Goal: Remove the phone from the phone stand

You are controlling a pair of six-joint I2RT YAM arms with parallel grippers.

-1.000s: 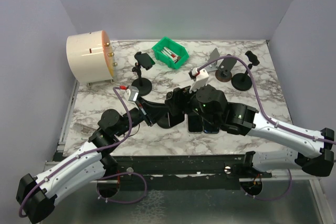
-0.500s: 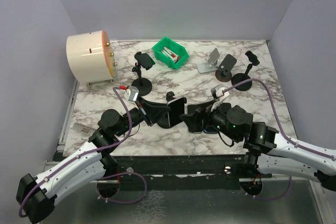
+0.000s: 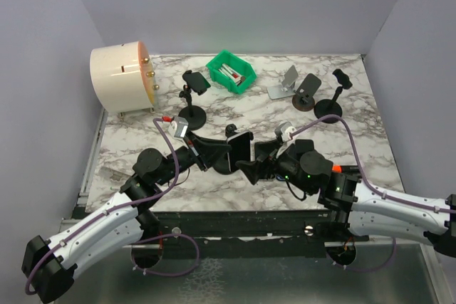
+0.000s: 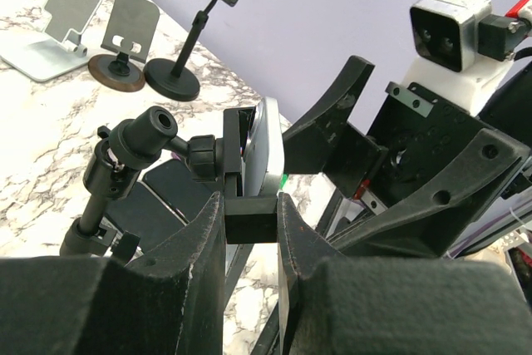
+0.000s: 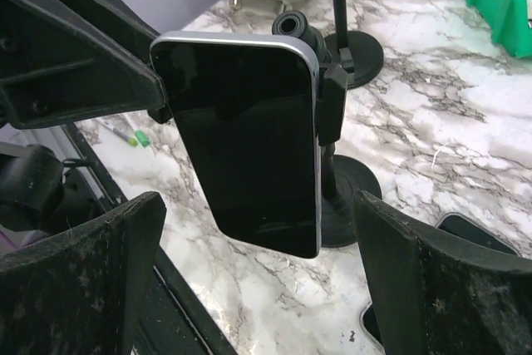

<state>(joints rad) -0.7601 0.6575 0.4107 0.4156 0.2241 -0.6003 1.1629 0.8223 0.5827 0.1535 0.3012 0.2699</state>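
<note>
A dark-screened phone (image 5: 245,135) sits upright in the clamp of a black phone stand (image 5: 334,106) with a round base (image 5: 353,197). In the top view the phone (image 3: 242,149) is at the table's near middle. My left gripper (image 4: 251,209) is shut on the stand's lower clamp block (image 4: 251,224), behind the phone, which shows edge-on (image 4: 266,151). My right gripper (image 5: 259,230) is open and empty, its fingers either side of the phone's lower end, not touching it. In the top view the left gripper (image 3: 225,153) and right gripper (image 3: 258,161) face each other across the phone.
Other dark phones lie flat on the marble beside the stand (image 4: 170,193). Farther back are a green bin (image 3: 231,71), a cream drum (image 3: 121,77), two black pole stands (image 3: 194,97) (image 3: 335,94), a silver stand (image 3: 285,82) and a small disc stand (image 3: 308,90).
My right arm pulled back from over the stand toward the near edge, then swung left, so its open gripper now faces the phone's screen. The left arm has not moved.
</note>
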